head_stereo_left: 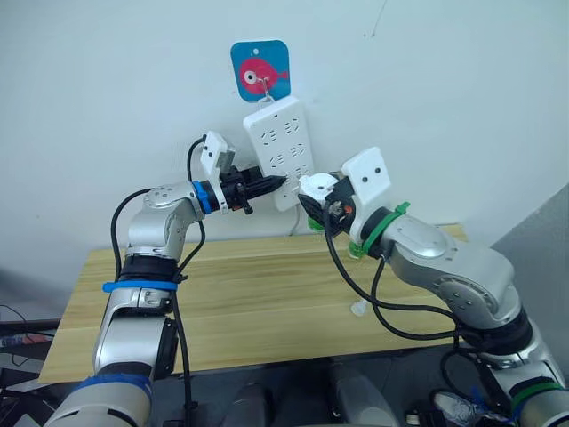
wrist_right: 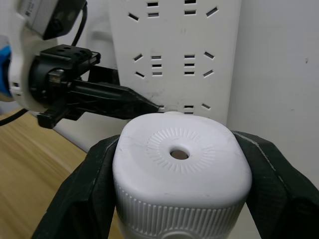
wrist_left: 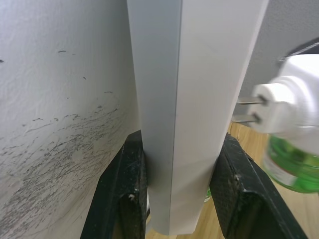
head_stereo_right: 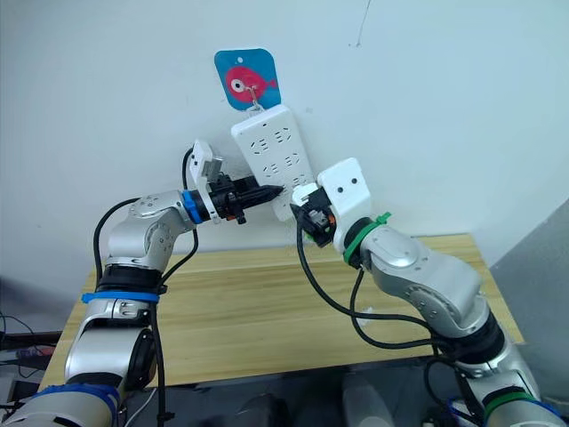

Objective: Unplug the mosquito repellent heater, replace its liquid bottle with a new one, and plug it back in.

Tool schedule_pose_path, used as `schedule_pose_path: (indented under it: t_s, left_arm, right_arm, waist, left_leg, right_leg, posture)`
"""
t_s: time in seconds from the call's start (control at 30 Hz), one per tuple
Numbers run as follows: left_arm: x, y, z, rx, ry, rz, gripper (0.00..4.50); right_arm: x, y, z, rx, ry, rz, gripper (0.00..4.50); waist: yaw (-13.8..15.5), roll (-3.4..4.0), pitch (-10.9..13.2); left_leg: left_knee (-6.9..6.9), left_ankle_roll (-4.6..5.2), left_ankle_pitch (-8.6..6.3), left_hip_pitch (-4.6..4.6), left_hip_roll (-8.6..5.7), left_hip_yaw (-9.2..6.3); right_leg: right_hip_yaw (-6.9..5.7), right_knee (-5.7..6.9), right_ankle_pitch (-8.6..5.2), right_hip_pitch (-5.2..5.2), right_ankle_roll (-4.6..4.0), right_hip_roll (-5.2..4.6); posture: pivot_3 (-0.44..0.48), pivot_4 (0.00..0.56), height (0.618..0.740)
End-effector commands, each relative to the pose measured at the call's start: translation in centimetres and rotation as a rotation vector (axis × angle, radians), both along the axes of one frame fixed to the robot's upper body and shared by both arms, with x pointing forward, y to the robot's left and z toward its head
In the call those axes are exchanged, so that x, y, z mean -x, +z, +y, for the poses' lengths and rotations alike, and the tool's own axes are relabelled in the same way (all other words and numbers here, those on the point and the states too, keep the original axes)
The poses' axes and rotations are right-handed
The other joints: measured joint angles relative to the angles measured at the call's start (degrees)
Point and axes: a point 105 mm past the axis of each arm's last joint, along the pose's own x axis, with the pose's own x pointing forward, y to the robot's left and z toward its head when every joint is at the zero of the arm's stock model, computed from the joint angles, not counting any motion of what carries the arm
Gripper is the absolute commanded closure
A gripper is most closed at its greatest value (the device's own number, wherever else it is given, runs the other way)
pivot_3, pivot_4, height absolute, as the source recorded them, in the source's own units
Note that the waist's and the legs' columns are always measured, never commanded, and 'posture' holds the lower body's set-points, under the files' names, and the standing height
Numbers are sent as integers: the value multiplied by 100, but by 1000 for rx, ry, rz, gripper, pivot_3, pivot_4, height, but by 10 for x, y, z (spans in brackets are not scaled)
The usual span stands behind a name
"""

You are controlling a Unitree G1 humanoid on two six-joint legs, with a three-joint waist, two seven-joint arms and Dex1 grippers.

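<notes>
Our left fingers (wrist_left: 127, 199) clamp the power strip's (head_stereo_left: 283, 147) lower edges; our right fingers (wrist_right: 87, 194) clamp the mosquito repellent heater (wrist_right: 180, 172), prongs (wrist_left: 246, 110) just clear of the strip's face.

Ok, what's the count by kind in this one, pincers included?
Pincers: 2 (left pincer on the strip, right pincer on the heater)
Strip: 1
Heater: 1
Green bottles: 2
Fish hook: 1
Table: 1
Small white piece on the table: 1
Total: 9
</notes>
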Motion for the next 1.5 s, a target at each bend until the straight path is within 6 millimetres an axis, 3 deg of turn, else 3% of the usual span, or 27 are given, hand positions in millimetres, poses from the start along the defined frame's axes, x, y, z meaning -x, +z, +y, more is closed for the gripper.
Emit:
schedule_pose_path:
  t_s: [0.03, 0.73, 1.0, 1.5]
  left_arm:
    - [5, 6, -8, -17, -37, -29, 3206]
    - [8, 4, -7, -15, -50, -19, 3206]
    - [9, 3, -9, -9, -54, -16, 3206]
    - [12, 1, -11, -6, -71, 2, 3206]
  right_arm:
    - [-1, 15, 4, -6, 1, -84, 1459]
    - [-12, 11, 1, 81, -33, -148, 1461]
    - [-10, 3, 14, 109, 5, -136, 1462]
    - [-13, 2, 15, 97, -11, -150, 1464]
  waist:
    - [0, 0, 0]
    - [-21, 2, -1]
    - [-39, 2, -1]
    - [-39, 2, -1]
  left_leg:
    - [-1, 0, 0, 0, -1, -1]
    - [-1, 0, 0, 3, -3, -4]
    - [2, 0, 0, 10, -4, 1]
    - [5, -3, 2, 14, -5, 1]
  right_leg:
    - [-1, 0, 0, 0, 0, -2]
    - [-6, 10, 1, -3, -1, -6]
    - [0, 35, 1, -7, -1, -7]
    - [0, 54, 0, -14, -1, -7]
  posture:
    - [-211, 138, 740]
    - [-205, 139, 740]
    - [-203, 140, 740]
    - [-203, 143, 740]
